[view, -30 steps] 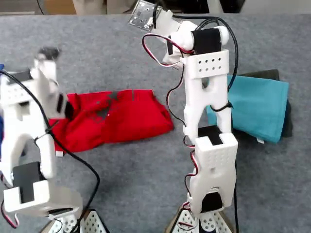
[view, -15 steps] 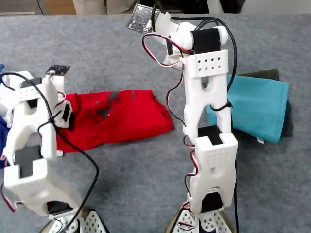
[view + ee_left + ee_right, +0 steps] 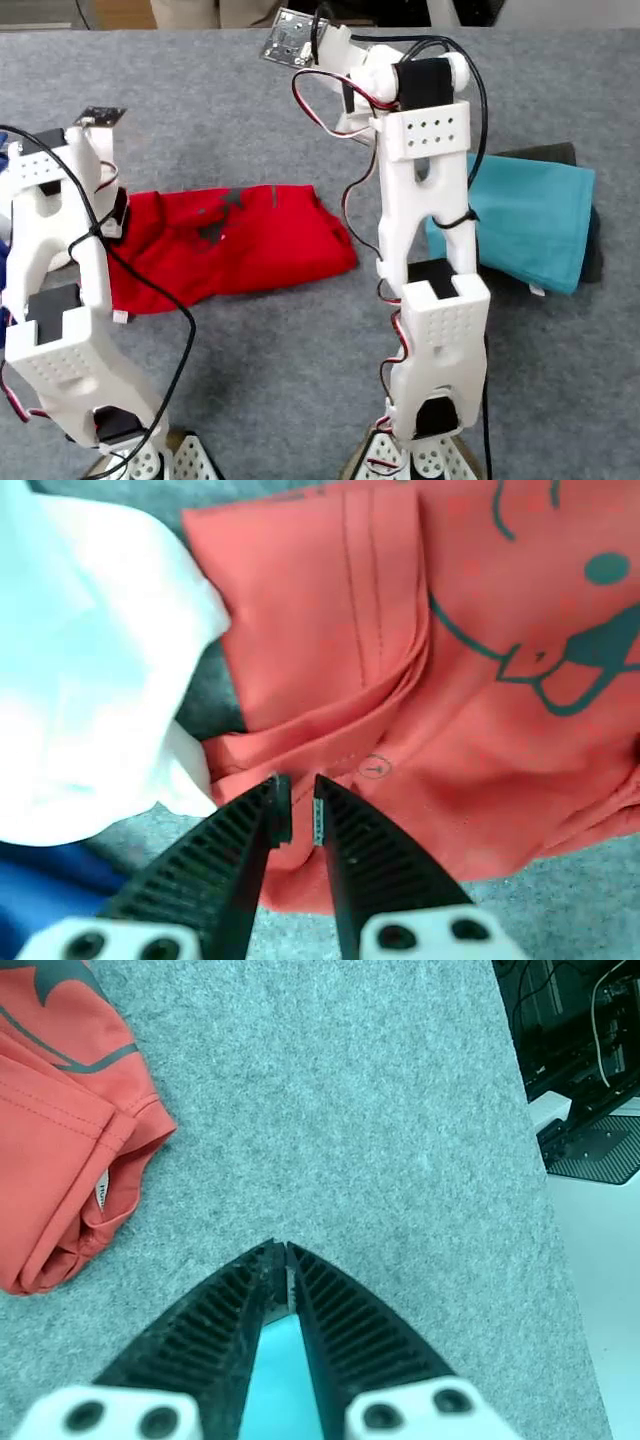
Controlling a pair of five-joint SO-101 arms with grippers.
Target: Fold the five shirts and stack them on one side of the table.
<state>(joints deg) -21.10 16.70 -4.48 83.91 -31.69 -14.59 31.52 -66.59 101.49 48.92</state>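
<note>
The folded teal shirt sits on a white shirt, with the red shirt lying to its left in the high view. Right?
No: the teal shirt sits on a dark, near-black shirt, as the high view shows. The red shirt does lie to its left.

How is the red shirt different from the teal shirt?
The red shirt is rumpled with a dark print; the teal shirt is flat and plain. The red shirt lies on the grey table; the teal shirt rests on a dark shirt. Both are folded.
</note>
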